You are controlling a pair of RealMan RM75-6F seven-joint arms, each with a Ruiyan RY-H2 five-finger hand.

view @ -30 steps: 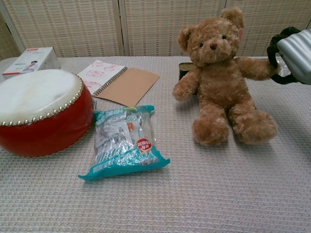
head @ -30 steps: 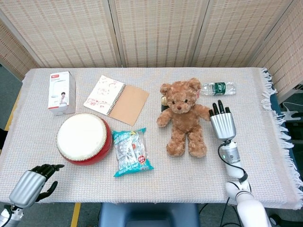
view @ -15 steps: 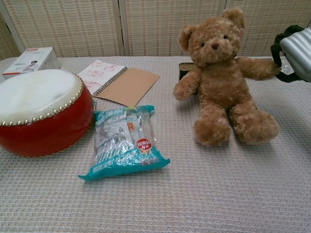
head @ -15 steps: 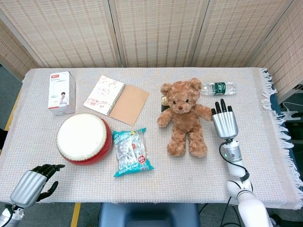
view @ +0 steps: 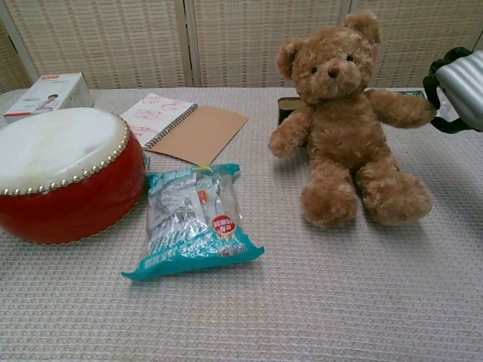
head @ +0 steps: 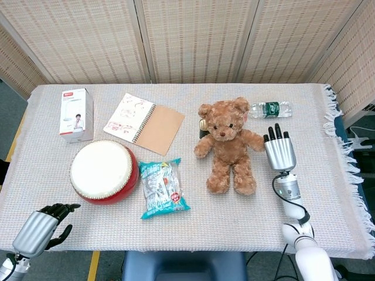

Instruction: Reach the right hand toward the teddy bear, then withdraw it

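Note:
A brown teddy bear (head: 225, 146) sits upright in the middle right of the table, facing me. My right hand (head: 279, 151) lies just to its right, palm down, fingers stretched out and pointing away, holding nothing. In the chest view the right hand (view: 462, 83) is at the right edge, its dark fingers (view: 436, 89) curving close beside the teddy bear's (view: 343, 128) outstretched paw; I cannot tell if they touch. My left hand (head: 36, 231) hangs off the table's front left corner, fingers loosely apart and empty.
A red drum (head: 102, 170) and a teal snack packet (head: 163, 187) lie left of the bear. Further back are a spiral notebook (head: 145, 123) and a white box (head: 76, 114). A water bottle (head: 270, 109) lies behind my right hand. A small dark object (head: 201, 126) sits behind the bear.
My right hand has drifted slightly to the right and away from the bear's paw. The bear's arm has shifted a little. The left hand has stayed still.

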